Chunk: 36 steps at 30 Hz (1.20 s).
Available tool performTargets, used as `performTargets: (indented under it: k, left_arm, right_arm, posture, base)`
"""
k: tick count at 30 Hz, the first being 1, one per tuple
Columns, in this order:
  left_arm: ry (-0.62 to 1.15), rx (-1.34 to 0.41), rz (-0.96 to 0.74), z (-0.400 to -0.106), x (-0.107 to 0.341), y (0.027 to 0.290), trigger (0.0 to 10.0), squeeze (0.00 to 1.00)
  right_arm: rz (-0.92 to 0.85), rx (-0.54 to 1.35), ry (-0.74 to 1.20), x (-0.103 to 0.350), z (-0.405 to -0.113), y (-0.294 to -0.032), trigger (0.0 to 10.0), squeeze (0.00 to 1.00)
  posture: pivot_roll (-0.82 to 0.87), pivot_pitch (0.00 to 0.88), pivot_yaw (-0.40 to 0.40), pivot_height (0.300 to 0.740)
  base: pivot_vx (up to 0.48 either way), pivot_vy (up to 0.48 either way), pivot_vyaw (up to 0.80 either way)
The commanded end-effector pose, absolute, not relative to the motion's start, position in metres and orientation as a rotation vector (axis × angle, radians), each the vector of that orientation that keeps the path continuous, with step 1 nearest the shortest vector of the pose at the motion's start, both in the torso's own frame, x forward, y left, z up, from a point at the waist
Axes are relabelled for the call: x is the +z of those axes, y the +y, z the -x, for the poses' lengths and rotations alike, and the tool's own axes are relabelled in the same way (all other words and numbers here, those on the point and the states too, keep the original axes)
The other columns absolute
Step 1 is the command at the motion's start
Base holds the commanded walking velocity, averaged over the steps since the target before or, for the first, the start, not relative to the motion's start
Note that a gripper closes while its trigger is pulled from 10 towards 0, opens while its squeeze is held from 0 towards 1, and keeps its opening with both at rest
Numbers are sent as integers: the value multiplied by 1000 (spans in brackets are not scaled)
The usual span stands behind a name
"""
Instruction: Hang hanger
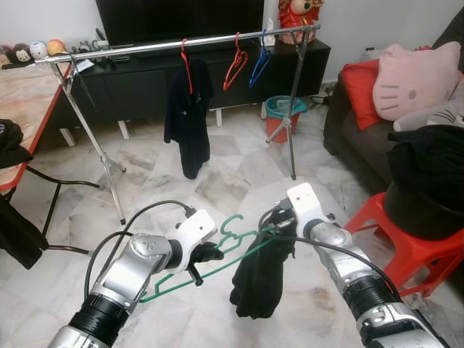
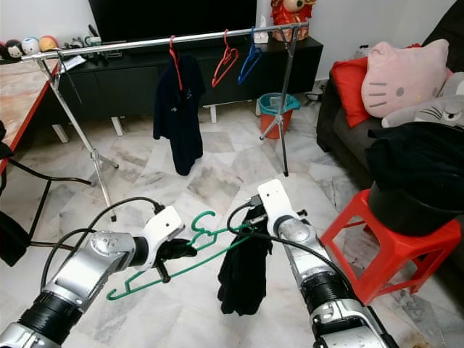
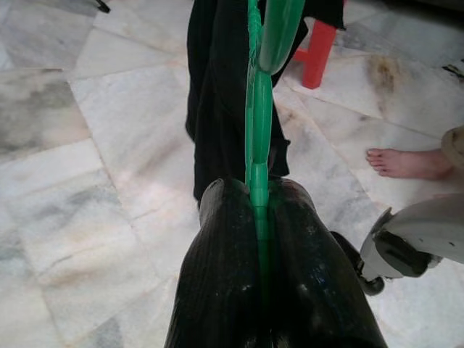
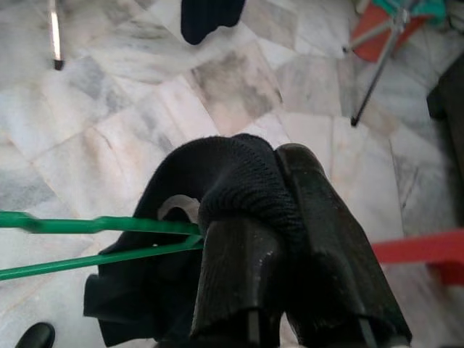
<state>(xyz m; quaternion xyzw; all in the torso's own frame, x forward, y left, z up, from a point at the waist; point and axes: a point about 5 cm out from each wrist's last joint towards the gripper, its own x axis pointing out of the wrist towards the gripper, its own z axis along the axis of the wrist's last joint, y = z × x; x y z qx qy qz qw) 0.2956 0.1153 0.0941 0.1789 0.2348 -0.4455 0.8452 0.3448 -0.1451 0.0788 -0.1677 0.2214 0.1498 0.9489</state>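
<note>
A green hanger (image 1: 217,264) hangs low over the marble floor between my two arms. My left gripper (image 1: 203,255) is shut on its bar, and its fingers (image 3: 217,275) pinch the green plastic (image 3: 257,109). A black garment (image 1: 257,279) droops from the hanger's right end. My right gripper (image 1: 279,230) is shut on the garment's top, with the cloth (image 4: 232,174) bunched between its fingers (image 4: 319,239). Farther back stands the clothes rack (image 1: 145,48), which carries a black garment on a red hanger (image 1: 187,109), a bare red hanger (image 1: 234,64) and a blue hanger (image 1: 259,64).
A red stool (image 1: 406,246) bearing a black tub of clothes (image 1: 428,181) stands close on the right, before a sofa with a pink cushion (image 1: 417,76). A red bucket with a teal rim (image 1: 284,109) sits by the rack's right legs. A table (image 1: 22,101) is at left. A person's bare foot (image 3: 406,161) is nearby.
</note>
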Motion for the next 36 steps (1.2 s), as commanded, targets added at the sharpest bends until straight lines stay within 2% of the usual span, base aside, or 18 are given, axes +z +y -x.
performTargets:
  k: [1,6,21,28,36]
  left_arm:
    - [481,-906,-401,-302,98,119,10000,0]
    - [481,-823,-418,-309,98,126,10000,0]
    - [446,-811,-391,-313,102,124,10000,0]
    - [408,-921,-322,-306,107,110,10000,0]
    - [405,-914,-339,-309,107,109,10000,0]
  right_arm:
    - [366,321,407,90,-348,-142,10000,0]
    - [382,348,406,95,-345,-142,10000,0]
    - [392,376,413,103,-339,-142,10000,0]
    - [395,474,366,127,-334,-129,10000,0]
    - [352,585,287,159,-322,-105,10000,0]
  posture:
    - [93,0,-8,740]
    - [91,0,-6,740]
    - [93,0,-7,740]
    - [87,0,-5,740]
    - [82,0,-2,740]
  base:
    - [0,0,0]
    - [0,0,0]
    - [0,0,0]
    - [0,0,0]
    - [0,0,0]
